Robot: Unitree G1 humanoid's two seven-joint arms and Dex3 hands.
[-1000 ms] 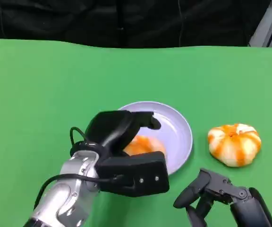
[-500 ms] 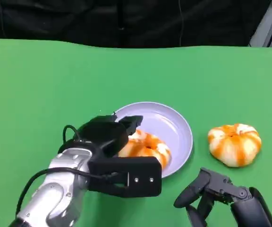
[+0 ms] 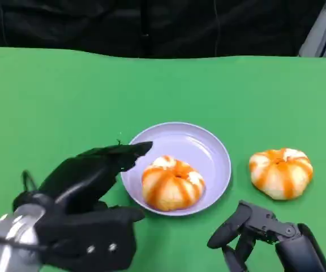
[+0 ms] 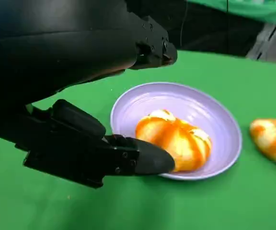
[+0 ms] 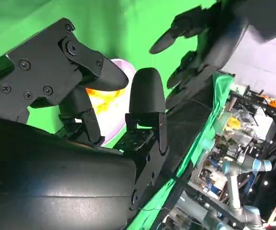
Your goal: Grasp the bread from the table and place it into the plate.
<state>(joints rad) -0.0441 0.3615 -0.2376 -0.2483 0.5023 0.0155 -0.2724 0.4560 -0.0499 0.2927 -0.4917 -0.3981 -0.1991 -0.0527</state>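
Observation:
An orange-and-white striped bread [image 3: 172,182] lies in the lavender plate [image 3: 211,148] at the table's middle; the left wrist view shows the same bread [image 4: 174,139] on the plate [image 4: 220,125]. My left hand [image 3: 89,198] is to the plate's left, fingers spread and holding nothing, one fingertip near the plate's rim. In the left wrist view the hand [image 4: 90,96] stands apart from the bread. A second striped bread [image 3: 281,172] sits on the green table right of the plate. My right hand [image 3: 253,232] hovers at the front right, fingers apart, holding nothing.
The green table [image 3: 67,96] stretches wide behind and to the left of the plate. A black curtain [image 3: 151,25] bounds the far edge. In the right wrist view, lab equipment [image 5: 229,158] lies beyond the table.
My left hand has let go of the bread, which now lies in the plate, and has drawn back toward the front left. The right hand has not moved.

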